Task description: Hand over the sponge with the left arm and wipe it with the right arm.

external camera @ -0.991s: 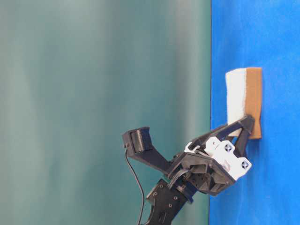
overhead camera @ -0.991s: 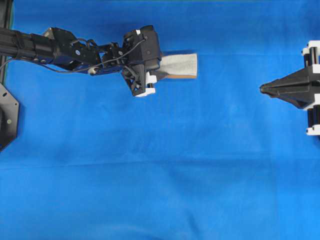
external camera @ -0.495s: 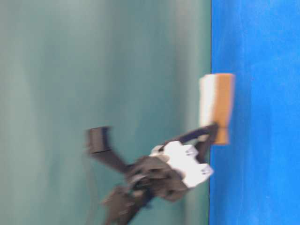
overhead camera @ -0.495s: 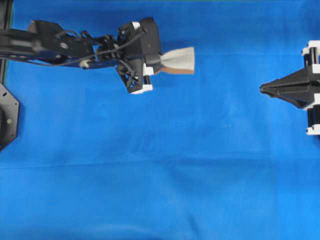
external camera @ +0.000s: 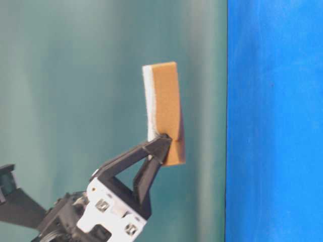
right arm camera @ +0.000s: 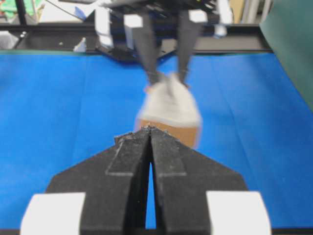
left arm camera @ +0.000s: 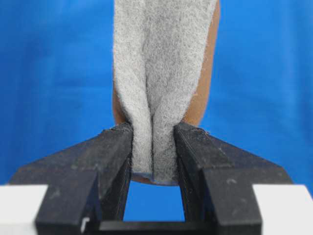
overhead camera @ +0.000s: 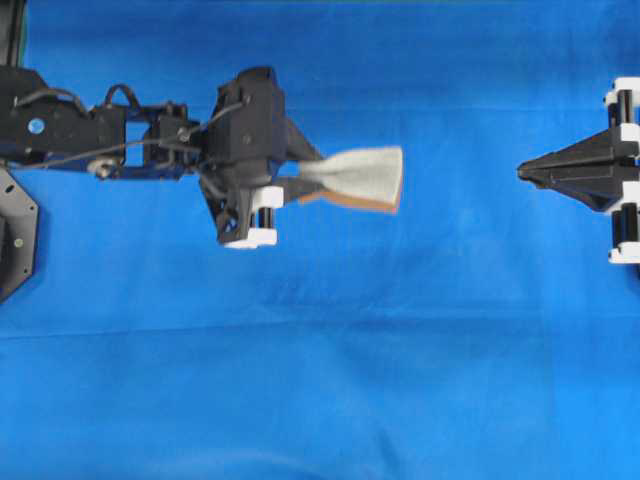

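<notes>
One sponge [left arm camera: 161,73] pinched, left gripper [left arm camera: 153,147] | table-level: orange underside, airborne

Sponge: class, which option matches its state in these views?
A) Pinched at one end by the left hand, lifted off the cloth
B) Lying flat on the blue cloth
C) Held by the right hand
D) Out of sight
A: the left hand squeezes the sponge, which hangs clear of the blue cloth.
</notes>
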Robot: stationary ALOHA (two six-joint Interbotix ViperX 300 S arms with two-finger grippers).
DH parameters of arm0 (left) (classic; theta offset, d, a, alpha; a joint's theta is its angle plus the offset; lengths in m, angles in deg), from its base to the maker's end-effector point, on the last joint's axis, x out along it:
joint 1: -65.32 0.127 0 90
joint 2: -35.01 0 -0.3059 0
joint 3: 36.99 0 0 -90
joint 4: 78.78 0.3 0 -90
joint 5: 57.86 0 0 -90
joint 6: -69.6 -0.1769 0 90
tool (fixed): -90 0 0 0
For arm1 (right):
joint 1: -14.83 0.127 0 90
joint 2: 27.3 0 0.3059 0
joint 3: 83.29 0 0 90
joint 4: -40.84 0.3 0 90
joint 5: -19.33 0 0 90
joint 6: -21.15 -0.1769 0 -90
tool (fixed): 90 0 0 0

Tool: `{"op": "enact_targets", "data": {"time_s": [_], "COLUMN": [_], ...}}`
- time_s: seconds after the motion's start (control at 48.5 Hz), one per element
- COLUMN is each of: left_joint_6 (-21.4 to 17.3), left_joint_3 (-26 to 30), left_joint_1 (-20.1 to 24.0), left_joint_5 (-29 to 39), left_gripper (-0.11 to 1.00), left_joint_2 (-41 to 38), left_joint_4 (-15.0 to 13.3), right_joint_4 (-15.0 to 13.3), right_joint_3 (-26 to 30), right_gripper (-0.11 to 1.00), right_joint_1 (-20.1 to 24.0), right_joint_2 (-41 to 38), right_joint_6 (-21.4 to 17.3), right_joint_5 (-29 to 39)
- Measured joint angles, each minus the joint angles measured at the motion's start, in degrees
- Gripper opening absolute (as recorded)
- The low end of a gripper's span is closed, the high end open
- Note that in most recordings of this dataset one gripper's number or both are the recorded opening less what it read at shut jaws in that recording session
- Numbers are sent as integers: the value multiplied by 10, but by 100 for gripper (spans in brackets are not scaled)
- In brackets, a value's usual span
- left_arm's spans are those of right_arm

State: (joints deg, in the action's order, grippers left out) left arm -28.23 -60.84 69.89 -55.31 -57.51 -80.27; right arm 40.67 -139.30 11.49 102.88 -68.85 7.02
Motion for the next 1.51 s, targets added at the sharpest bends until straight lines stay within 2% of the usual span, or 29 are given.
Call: {"op": "enact_targets", "data": {"time_s": [0.31,0.557,0.743,0.784,0.846,0.991,1.176,1.507], "left_joint_6": [2,2,-1,-1,-1,-2,-4,-6], "left_joint_3": [-1,-1,-1,0,-1,0,-1,-2], "left_joint_1": [-5,-5,-5,-5,-5,-6,-9,-9], "left_joint_5": [7,7,7,8,8,8,8,8], "left_gripper": [23,23,23,23,23,23,23,20], "left_joint_2": [1,1,1,1,1,1,1,1], "left_joint_4": [0,-1,-1,-1,0,0,0,0], "right_joint_4": [0,0,-4,-7,-11,-12,-12,-13], "right_joint_3": [18,83,142,154,174,214,264,280], "right_gripper": [0,3,55,65,73,73,73,73], "right_joint_1": [-1,-1,-1,-1,-2,-8,-17,-18], "right_joint_2": [-24,-126,-224,-244,-276,-335,-401,-430], "right_joint_6": [-15,-17,-7,-6,-4,-3,-2,-4], "right_joint_5": [0,-2,-3,-2,-2,4,49,82]}}
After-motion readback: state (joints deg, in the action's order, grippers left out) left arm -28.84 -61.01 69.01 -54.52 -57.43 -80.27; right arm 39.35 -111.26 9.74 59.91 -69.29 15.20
